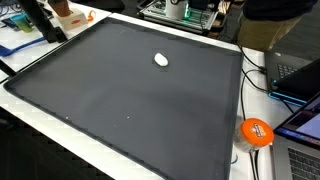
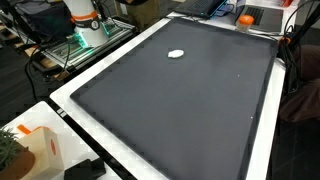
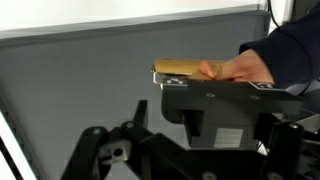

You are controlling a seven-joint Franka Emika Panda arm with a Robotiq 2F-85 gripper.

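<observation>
**While the hand (image 3: 190, 140) is spread wide, a wooden roller (image 3: 180, 69) is close by**

As the wrist view shows, the hand grips nothing. A person's fingers (image 3: 225, 70) hold the wooden roller in a black holder just past it, on the right, above the dark mat (image 3: 80, 80). In both exterior views a small white thing (image 1: 161, 60) (image 2: 177, 54) lies on the mat. I think no grab has begun. A next move needs the hand lined up around the roller.

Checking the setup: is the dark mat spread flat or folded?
Spread flat: in both exterior views the dark mat lies smooth across the white table, with no fold or crease showing.
</observation>
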